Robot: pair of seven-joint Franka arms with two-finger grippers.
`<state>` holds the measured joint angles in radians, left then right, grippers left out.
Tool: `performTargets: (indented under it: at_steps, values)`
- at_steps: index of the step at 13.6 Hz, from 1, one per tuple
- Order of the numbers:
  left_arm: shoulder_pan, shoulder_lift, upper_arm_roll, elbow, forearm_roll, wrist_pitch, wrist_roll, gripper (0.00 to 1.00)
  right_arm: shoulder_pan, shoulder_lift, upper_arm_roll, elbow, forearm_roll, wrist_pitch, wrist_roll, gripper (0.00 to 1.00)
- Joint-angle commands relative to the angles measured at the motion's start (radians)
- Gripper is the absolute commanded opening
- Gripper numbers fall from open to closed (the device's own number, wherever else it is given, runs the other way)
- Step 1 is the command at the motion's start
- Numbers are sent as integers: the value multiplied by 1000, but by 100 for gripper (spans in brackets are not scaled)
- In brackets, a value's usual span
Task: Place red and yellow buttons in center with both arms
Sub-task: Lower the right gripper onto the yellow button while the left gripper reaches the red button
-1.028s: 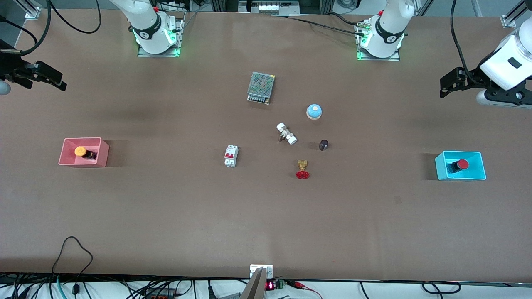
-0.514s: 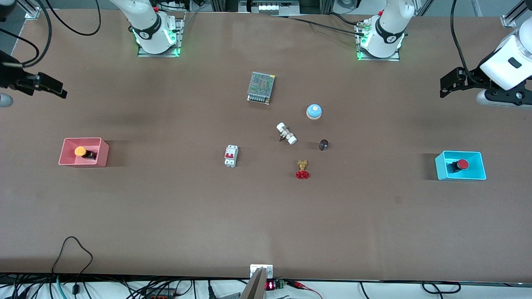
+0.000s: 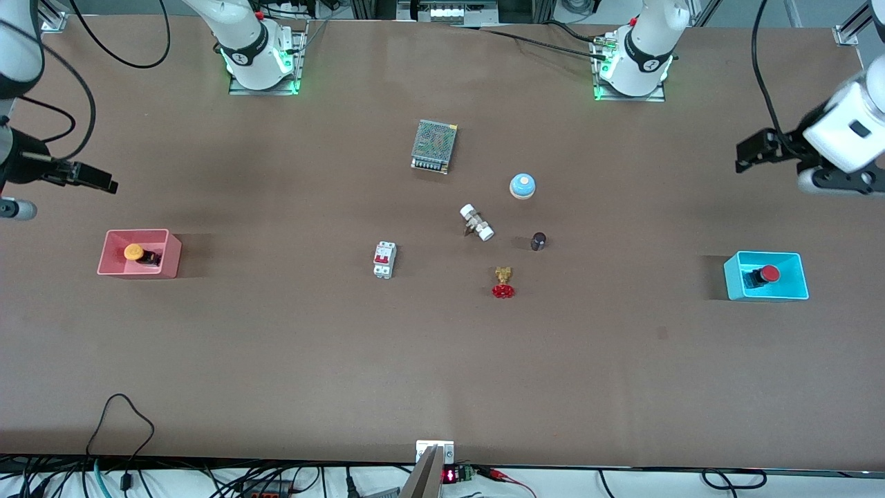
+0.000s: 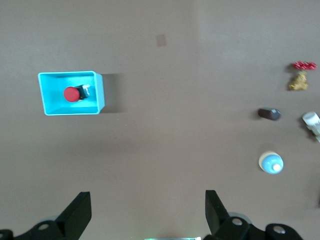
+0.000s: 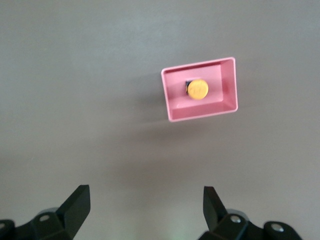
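Note:
The yellow button [image 3: 134, 252] lies in a pink bin [image 3: 110, 243] at the right arm's end of the table; it also shows in the right wrist view [image 5: 197, 89]. The red button [image 3: 767, 274] lies in a cyan bin [image 3: 788, 260] at the left arm's end; it also shows in the left wrist view [image 4: 72, 93]. My right gripper [image 3: 100, 182] is open and empty, up in the air over bare table beside the pink bin. My left gripper [image 3: 748, 152] is open and empty, up over bare table beside the cyan bin. The brown tabletop center [image 3: 442, 325] holds several objects.
Mid-table lie a mesh power supply [image 3: 434, 145], a blue-and-white bell [image 3: 523, 185], a white fitting [image 3: 476, 222], a dark cylinder [image 3: 538, 241], a brass valve with red handwheel [image 3: 503, 283] and a white circuit breaker [image 3: 384, 259].
Both arms have shifted: the right gripper has moved toward the pink bin, the left gripper slightly toward the cyan bin. Nothing on the table has moved.

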<state>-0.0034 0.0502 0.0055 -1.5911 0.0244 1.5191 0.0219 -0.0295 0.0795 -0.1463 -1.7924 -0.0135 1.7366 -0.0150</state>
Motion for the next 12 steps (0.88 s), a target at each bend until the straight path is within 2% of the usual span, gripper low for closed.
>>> performTargets:
  at_steps: [1,4,6,9,12]
  values:
    - [64,94,2,89,25,-30,9,100,-23,84,8,15,-13,72,-5,100]
    - [173,155,1,88,64,-5,59,100,-44,164,8,5,-17,148,-8,100]
    - [212,212,-1,79,153,120,143,100,-44,216,8,4,-20,194,-10,100]
    - [250,292,-2,59,152,281,205,100,-50,299,8,4,-88,288,-13,100]
    - [276,336,-15,-18,126,461,288,100,-88,380,8,4,-88,383,-72,100]
